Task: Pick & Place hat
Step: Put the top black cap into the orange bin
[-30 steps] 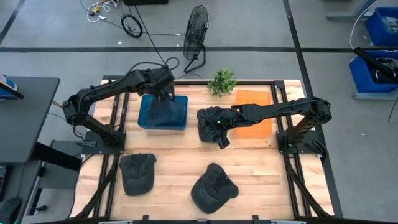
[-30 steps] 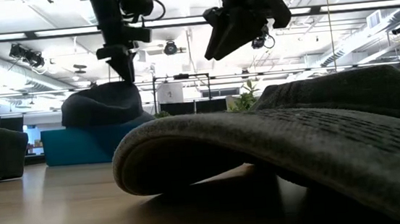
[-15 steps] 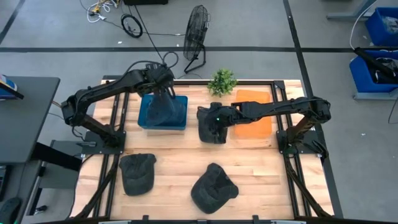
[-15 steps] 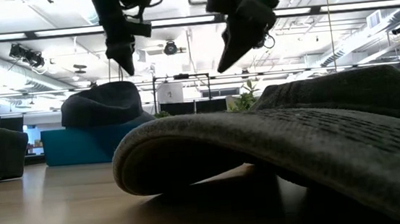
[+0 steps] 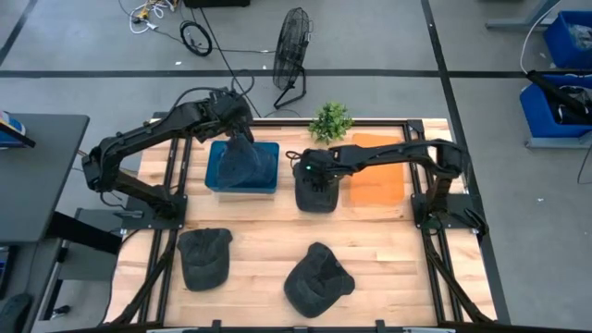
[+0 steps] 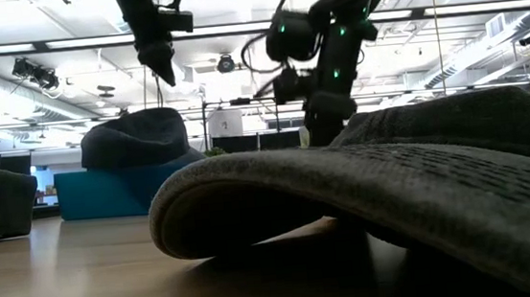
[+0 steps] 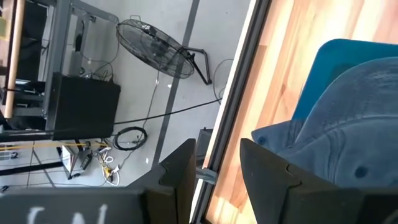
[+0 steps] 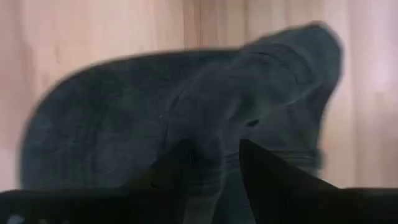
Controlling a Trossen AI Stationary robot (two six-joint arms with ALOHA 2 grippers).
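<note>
Four dark hats on the tabletop [image 5: 259, 231] | one hat [image 5: 242, 162] fills the blue bin [image 5: 264, 180], left pincer [image 5: 237, 129] above it, fingers narrowly apart, empty | mid-table hat [image 5: 314, 192] under right pincer [image 5: 313, 181], fingers straddling its crown, grip cannot be told | two more hats [image 5: 205, 257] [image 5: 316, 277] near front edge | orange mat [image 5: 375, 180] beside.

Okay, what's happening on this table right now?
Two arms are sorting dark hats. One hat already lies in the blue bin, and the left claw hangs above it with its fingers slightly apart and empty. The right claw is down over a hat in the middle of the table, right at its crown; a grip isn't clear. Two more hats wait at the front, and an orange mat lies bare.
</note>
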